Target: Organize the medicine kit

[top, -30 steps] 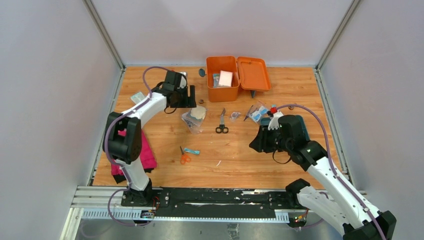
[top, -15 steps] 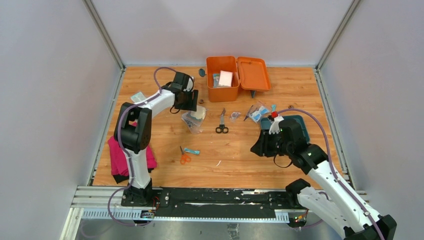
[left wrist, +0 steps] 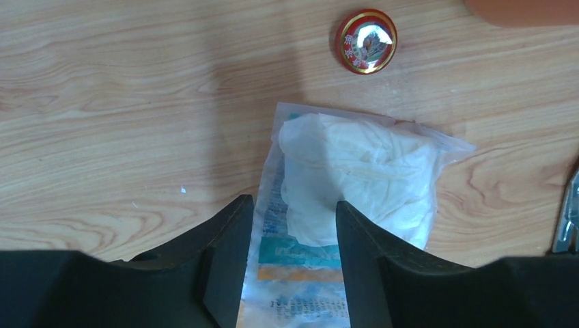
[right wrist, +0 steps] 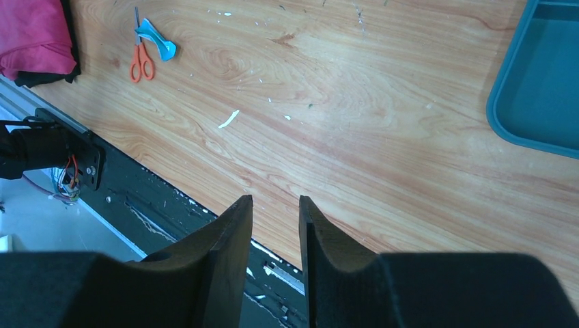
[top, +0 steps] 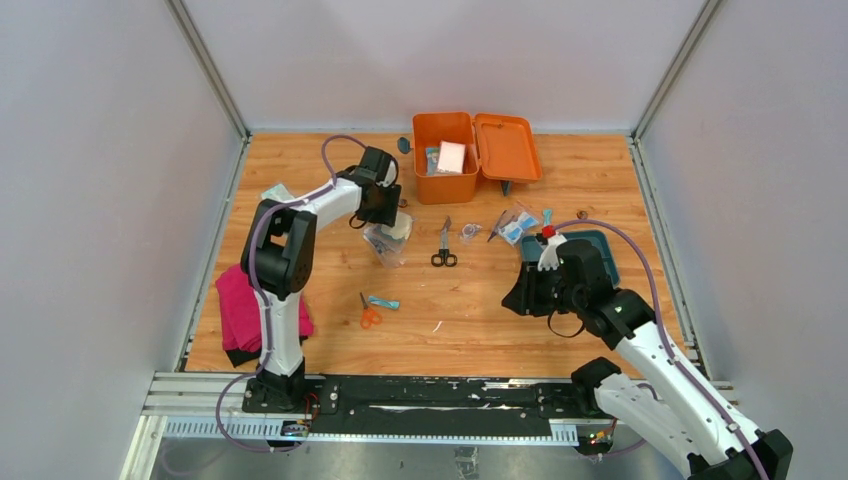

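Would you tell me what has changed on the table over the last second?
The left hand came down and now hangs open over the clear bag of white material, not gripping it. The right hand drifted slightly toward the near edge, empty. The medicine kit, the black scissors and the bag stayed put.

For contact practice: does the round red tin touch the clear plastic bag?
Apart. Left wrist view shows a gap between the round red tin and the clear plastic bag.
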Robot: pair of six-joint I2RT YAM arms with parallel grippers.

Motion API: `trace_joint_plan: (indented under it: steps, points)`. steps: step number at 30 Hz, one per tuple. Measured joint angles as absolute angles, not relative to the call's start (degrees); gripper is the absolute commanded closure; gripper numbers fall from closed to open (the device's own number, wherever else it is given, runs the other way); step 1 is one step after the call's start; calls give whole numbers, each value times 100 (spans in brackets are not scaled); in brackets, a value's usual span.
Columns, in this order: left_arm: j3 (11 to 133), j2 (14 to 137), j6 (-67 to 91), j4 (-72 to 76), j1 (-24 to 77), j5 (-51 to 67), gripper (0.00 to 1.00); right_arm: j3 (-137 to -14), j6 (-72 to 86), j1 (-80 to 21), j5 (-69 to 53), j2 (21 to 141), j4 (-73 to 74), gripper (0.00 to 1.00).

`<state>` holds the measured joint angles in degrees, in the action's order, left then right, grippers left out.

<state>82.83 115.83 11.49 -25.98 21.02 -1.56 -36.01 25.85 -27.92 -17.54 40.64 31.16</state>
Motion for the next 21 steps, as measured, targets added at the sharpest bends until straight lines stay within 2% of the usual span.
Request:
trace_joint_plan:
  steps: [3,12,16,21]
  points:
    - [8283,11666,1107,-2620,2123,-211,56,-3601,2587,-2792,-1752,4060,3116,64]
    - [8263,11688,1135,-2613,2167,-322,89,-3601,2591,-2792,-1726,3975,3148,65]
    - [8173,11572,1192,-2593,2187,-305,100,-3573,2600,-2792,-1669,3907,3155,65]
    - [7922,11174,1286,-2587,2200,-259,100,-3535,2622,-2792,-1636,3863,3175,65]
